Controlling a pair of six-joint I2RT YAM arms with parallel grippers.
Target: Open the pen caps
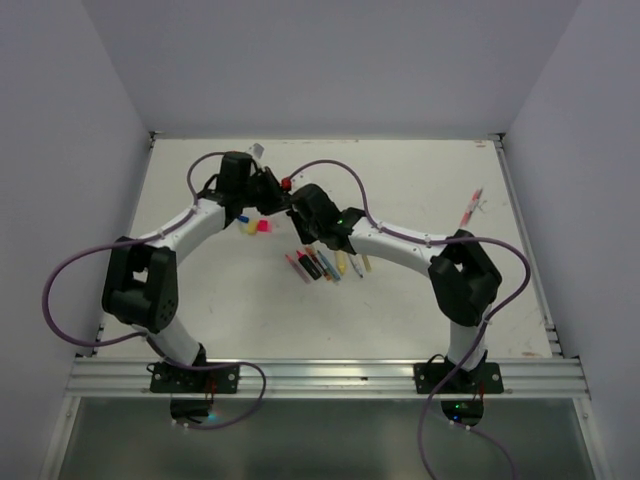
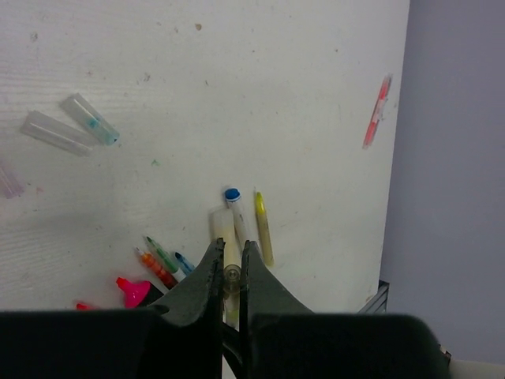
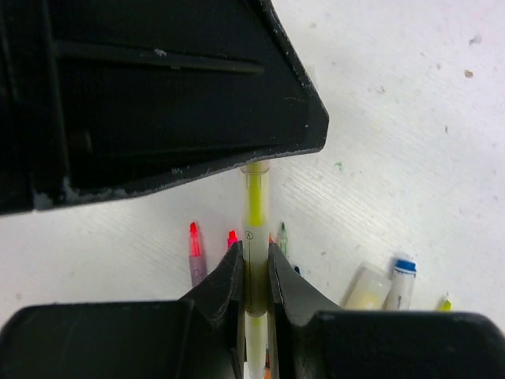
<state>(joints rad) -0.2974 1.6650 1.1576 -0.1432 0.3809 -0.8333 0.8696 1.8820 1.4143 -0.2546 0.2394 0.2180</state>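
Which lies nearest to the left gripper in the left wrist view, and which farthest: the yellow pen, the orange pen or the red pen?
1. yellow pen, just right of the left gripper.
2. orange pen, off to the lower left.
3. red pen, far away at the upper right.

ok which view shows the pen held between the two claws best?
Right wrist: the pen, clear with a yellow core, shows along its length, clamped in the right claw and running into the left claw. Left wrist shows only a short clear bit between its fingers. Top external: hidden where the claws meet.
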